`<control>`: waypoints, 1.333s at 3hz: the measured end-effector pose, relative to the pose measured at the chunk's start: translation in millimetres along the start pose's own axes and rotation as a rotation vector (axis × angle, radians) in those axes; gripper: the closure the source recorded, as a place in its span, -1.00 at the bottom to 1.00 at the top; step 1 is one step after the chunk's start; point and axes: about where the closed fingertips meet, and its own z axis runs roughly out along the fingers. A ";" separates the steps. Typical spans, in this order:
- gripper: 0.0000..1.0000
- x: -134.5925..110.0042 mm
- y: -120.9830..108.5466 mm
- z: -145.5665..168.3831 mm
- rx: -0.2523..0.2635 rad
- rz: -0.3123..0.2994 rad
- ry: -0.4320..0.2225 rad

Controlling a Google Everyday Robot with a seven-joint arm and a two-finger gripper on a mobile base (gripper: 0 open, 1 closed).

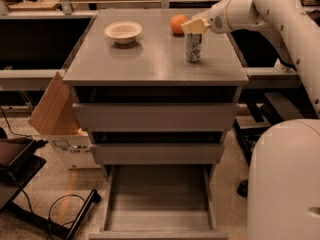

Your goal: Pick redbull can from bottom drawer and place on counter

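Note:
The redbull can (193,49) stands upright on the counter (145,61), right of the middle and just in front of the orange fruit (177,24). My gripper (194,27) reaches in from the right on the white arm and is opening at the can's top, its pale fingers (190,26) covering the rim. The bottom drawer (115,196) is pulled out at the foot of the cabinet and shows a bare grey floor. The two upper drawers are slightly out.
A white bowl (123,31) sits on the counter's back left. A cardboard box (52,109) leans at the cabinet's left. A black stand and cables (30,184) lie on the floor at the left. My white base (285,184) is at the right.

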 end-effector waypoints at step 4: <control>-1.00 3.6 6.7 13.3 -0.019 0.003 0.005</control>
